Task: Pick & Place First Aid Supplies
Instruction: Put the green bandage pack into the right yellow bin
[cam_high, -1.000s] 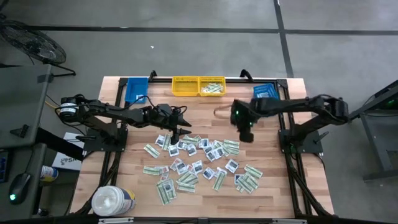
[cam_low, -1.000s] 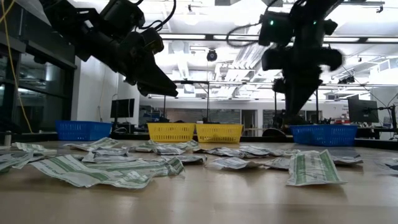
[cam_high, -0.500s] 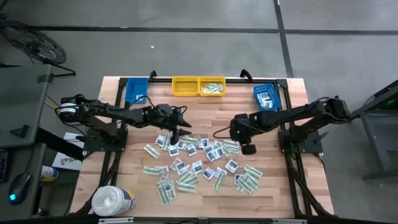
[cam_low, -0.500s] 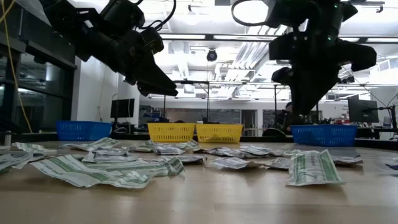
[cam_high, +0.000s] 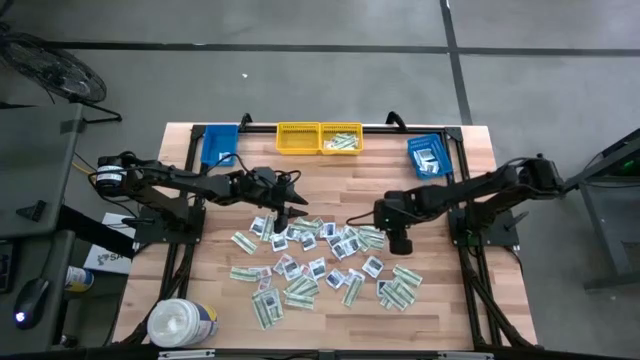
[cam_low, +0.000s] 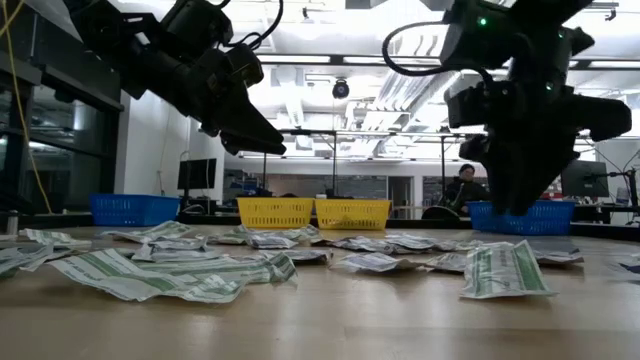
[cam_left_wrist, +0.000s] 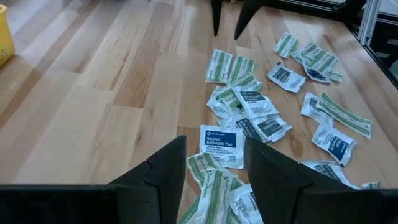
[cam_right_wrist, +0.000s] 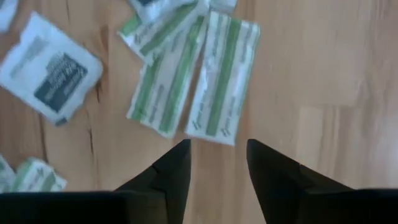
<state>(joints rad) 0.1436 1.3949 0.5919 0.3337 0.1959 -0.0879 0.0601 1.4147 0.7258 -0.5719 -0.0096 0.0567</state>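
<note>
The first aid supplies (cam_high: 320, 255) lie scattered flat on the middle of the wooden table: long green-and-white strips (cam_right_wrist: 221, 81) and squarish white pads with blue print (cam_left_wrist: 221, 140). My left gripper (cam_high: 285, 212) hangs open above the pile's far left edge, slanting down, with nothing between its fingers (cam_left_wrist: 214, 162). My right gripper (cam_high: 398, 240) points steeply down, open, just above bare wood at the pile's right edge. Two striped strips lie just ahead of its fingertips (cam_right_wrist: 217, 155). Both grippers are clear of the table in the low view (cam_low: 520, 205).
Two yellow bins (cam_high: 298, 138) stand at the far edge, the right one (cam_high: 340, 140) holding strips. Blue bins sit at the far left (cam_high: 218, 143) and far right (cam_high: 428, 155). A white tub (cam_high: 180, 322) stands at the near left corner. A person (cam_low: 465, 180) is far behind the table.
My right gripper has swung from the far middle of the table toward the near edge and come down over the right edge of the packets. The packets have not moved.
</note>
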